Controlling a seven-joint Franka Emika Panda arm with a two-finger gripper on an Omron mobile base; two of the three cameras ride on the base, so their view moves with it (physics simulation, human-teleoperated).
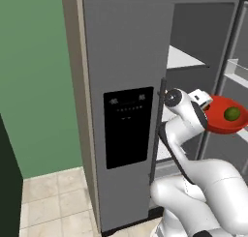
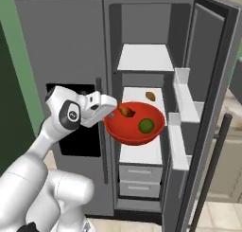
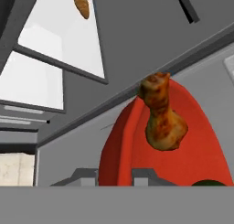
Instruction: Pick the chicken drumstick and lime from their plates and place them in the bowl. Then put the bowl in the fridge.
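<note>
My gripper (image 2: 112, 113) is shut on the near rim of the red bowl (image 2: 134, 129) and holds it in the air in front of the fridge's (image 2: 61, 46) open right compartment. The lime (image 2: 146, 125) and the chicken drumstick (image 2: 125, 111) lie inside the bowl. In the left base view the bowl (image 1: 222, 122) with the lime (image 1: 232, 113) hangs right of the gripper (image 1: 207, 105). The hand view has the drumstick (image 3: 162, 120) on the bowl's red inside (image 3: 201, 145), and the gripper (image 3: 116, 177) pinching the rim. The plates are out of view.
The fridge's right door (image 2: 208, 84) is swung open, with white bins (image 2: 186, 103) on its inside. White shelves (image 2: 144, 58) lie behind the bowl; a small brown item (image 2: 150, 96) rests on the middle one. Grey drawers (image 2: 138, 179) sit below. The left door (image 1: 126, 52) is closed.
</note>
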